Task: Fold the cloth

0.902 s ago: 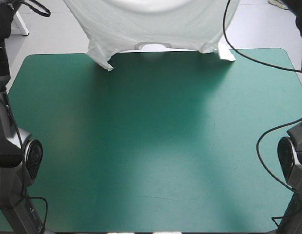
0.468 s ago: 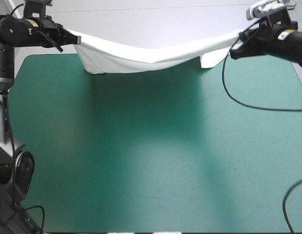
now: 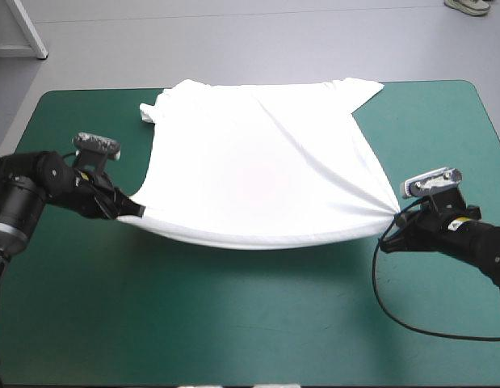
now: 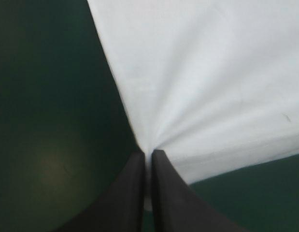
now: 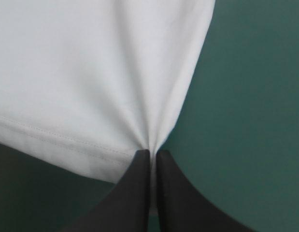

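Note:
The white T-shirt (image 3: 262, 174) is stretched across the middle of the teal-green table, collar end toward the far edge, hem toward the near side. My left gripper (image 3: 138, 211) is shut on the hem's left corner, well above the cover. My right gripper (image 3: 392, 229) is shut on the hem's right corner. The hem sags in a curve between the two grippers. In the left wrist view the T-shirt (image 4: 217, 82) fans out from my left gripper (image 4: 147, 153). From my right gripper (image 5: 153, 152) the T-shirt (image 5: 86, 72) spreads the same way, its stitched hem showing.
The teal-green cover (image 3: 258, 323) lies bare along the near half of the table. A black cable (image 3: 411, 319) loops over it by the right arm. One sleeve (image 3: 150, 112) is bunched at the shirt's far left corner.
Both arms have come down and toward the near side, drawing the T-shirt from hanging in the air beyond the far edge onto the table, where it now lies mostly spread.

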`<state>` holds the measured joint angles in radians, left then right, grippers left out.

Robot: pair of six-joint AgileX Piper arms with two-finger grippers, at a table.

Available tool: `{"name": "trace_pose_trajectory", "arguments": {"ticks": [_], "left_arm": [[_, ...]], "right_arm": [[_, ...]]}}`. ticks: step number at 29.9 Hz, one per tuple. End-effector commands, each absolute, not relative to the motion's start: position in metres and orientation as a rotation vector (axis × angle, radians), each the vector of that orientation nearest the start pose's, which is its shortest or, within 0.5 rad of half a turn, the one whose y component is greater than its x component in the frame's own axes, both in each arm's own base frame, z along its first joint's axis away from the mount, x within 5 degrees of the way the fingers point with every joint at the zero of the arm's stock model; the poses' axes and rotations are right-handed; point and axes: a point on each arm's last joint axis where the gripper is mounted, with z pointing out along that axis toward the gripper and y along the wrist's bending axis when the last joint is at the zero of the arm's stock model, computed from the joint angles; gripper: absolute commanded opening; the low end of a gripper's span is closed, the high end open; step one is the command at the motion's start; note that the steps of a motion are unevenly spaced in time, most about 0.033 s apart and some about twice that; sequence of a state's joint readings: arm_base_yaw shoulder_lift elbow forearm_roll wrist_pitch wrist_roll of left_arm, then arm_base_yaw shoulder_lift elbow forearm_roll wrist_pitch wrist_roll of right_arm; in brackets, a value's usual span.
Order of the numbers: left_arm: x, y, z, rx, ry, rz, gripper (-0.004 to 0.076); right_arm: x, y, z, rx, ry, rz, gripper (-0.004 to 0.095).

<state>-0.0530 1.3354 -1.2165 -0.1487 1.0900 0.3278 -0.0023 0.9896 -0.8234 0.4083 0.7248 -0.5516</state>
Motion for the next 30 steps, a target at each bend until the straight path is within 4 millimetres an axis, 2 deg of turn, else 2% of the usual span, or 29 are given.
{"name": "trace_pose_trajectory", "arguments": {"ticks": [1, 4, 7, 12, 16, 21, 25, 30], "left_arm": [[0.239, -0.025, 0.320, 0.445, 2.637, -0.112, 0.0019], [0.222, -0.024, 0.292, 0.444, 2.725, -0.128, 0.0019], [0.208, -0.022, 0.274, 0.448, 2.785, -0.121, 0.0019], [0.186, -0.015, 0.261, 0.390, 2.839, -0.048, 0.0019], [0.166, -0.009, 0.265, 0.362, 2.850, 0.027, 0.0019], [0.142, -0.008, 0.272, 0.360, 2.884, 0.023, 0.0019], [0.128, -0.008, 0.268, 0.359, 2.894, 0.011, 0.0019], [0.120, -0.012, 0.256, 0.364, 2.953, -0.077, 0.0019]], "right_arm": [[0.183, 0.023, 0.309, -0.346, 2.292, 0.214, 0.0008], [0.174, 0.023, 0.285, -0.308, 2.388, 0.259, 0.0003], [0.166, 0.024, 0.264, -0.302, 2.472, 0.282, 0.0003], [0.151, 0.024, 0.240, -0.270, 2.616, 0.315, 0.0003], [0.139, 0.023, 0.238, -0.246, 2.672, 0.325, 0.0004], [0.118, 0.018, 0.243, -0.220, 2.743, 0.259, 0.0004], [0.107, 0.018, 0.251, -0.227, 2.689, 0.247, 0.0003], [0.101, 0.020, 0.253, -0.240, 2.729, 0.270, 0.0003]]}}
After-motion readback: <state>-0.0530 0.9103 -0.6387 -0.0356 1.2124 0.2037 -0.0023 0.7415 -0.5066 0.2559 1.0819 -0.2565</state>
